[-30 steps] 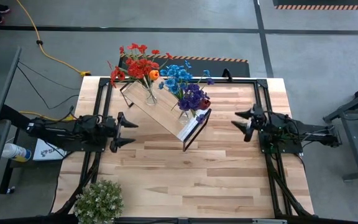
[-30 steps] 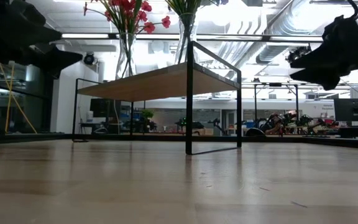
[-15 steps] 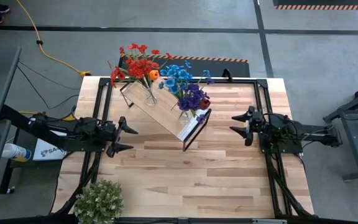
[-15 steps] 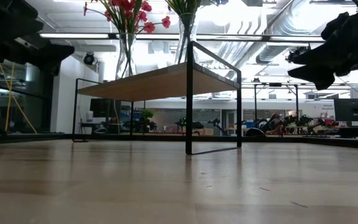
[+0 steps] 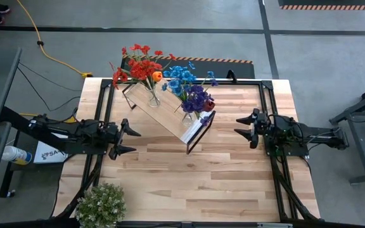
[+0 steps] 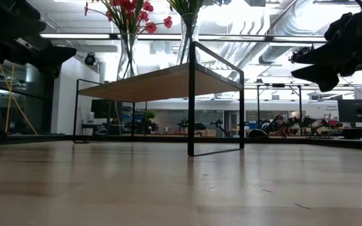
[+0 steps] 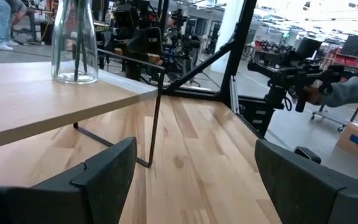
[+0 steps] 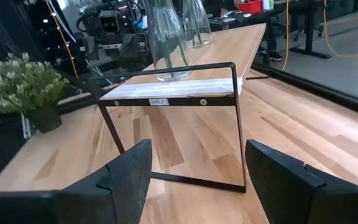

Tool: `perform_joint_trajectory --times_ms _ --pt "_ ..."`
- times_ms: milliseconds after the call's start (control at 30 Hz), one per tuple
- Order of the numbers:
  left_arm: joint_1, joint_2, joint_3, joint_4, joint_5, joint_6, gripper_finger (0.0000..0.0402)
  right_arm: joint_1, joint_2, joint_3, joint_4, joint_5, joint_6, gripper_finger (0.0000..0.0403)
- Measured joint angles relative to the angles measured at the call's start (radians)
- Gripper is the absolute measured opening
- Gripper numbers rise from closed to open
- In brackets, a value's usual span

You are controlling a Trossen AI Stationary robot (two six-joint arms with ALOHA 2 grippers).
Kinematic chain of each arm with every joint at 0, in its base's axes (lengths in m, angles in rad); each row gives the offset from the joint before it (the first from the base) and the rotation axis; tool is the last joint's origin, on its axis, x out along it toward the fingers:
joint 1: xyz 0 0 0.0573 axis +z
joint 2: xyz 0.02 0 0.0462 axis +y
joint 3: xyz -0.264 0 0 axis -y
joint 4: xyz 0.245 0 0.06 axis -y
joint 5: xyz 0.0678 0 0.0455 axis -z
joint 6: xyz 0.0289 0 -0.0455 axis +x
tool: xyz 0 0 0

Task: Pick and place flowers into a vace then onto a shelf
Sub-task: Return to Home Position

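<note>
Flowers (image 5: 163, 77) stand in vases (image 5: 152, 97) on the shelf (image 5: 167, 118) at eleven o'clock, the left gripper (image 5: 133, 142) at nine and right gripper (image 5: 237, 125) at three both spread wide and empty, so I'd say only parking home remains.

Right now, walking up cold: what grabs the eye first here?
Red flowers and blue and purple flowers stand in clear glass vases on the shelf, set at an angle on the table. On either side the left gripper and right gripper hang open and empty, pointing inward. A bushy pale plant sits at the table's corner by the left arm.
</note>
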Motion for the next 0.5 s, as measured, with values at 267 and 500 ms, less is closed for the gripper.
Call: perform_joint_trajectory --times_ms 267,500 --pt "0.0 0.0 -0.001 -0.001 0.002 0.0 0.0358 0.0 0.0 0.0 0.0 0.0 0.012 0.0248" --pt "0.0 0.0 -0.002 -0.002 0.003 0.0 0.0358 0.0 0.0 0.0 0.0 0.0 0.012 0.0248"
